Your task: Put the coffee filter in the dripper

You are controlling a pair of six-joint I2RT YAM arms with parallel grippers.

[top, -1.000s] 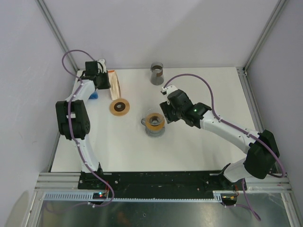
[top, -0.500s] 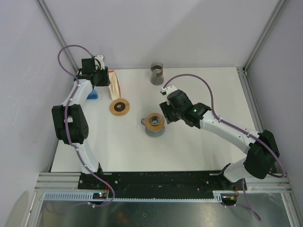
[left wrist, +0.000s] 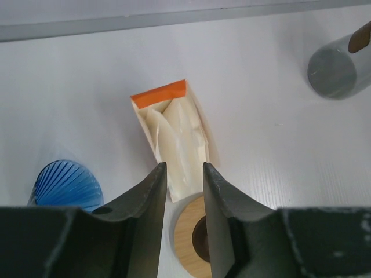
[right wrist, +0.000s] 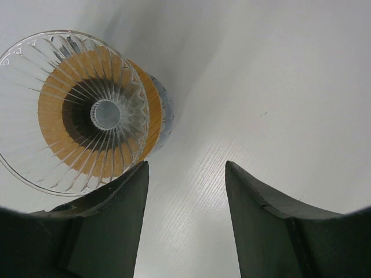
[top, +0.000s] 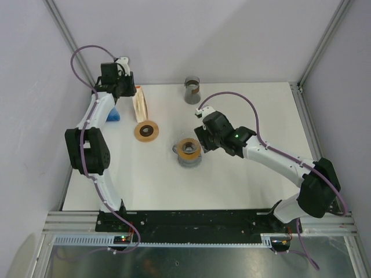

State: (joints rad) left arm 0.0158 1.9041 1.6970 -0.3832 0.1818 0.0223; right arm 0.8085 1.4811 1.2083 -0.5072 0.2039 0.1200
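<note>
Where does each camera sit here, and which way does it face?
Top external: fixed above and behind the bases, looking down on the table; left arm and right arm show whole.
Left wrist: on the left arm, far-left corner, looking down at the filter pack; the left gripper fills the bottom edge.
Right wrist: on the right arm mid-table, looking down past the right gripper at the glass dripper.
Shared: top and left wrist both show filter pack, wooden ring, grey cup; top and right wrist share the glass dripper.
</note>
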